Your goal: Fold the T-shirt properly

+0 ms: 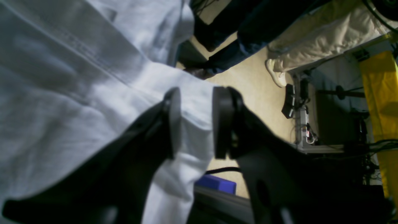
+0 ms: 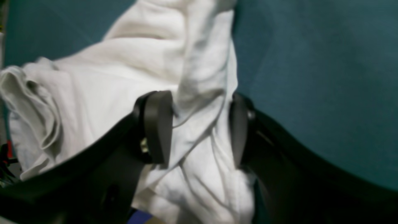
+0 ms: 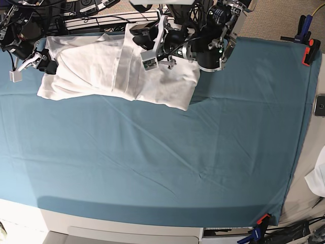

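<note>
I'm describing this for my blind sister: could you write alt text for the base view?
A white T-shirt lies bunched along the far edge of a teal cloth, with one dark robot arm reaching over its middle and another at its left end.

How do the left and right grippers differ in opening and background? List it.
The left gripper is less widely open; the right gripper is opened wider. Beyond the left gripper, bare floor shows; beyond the right gripper, teal cloth. Both have white fabric between their fingers.
</note>
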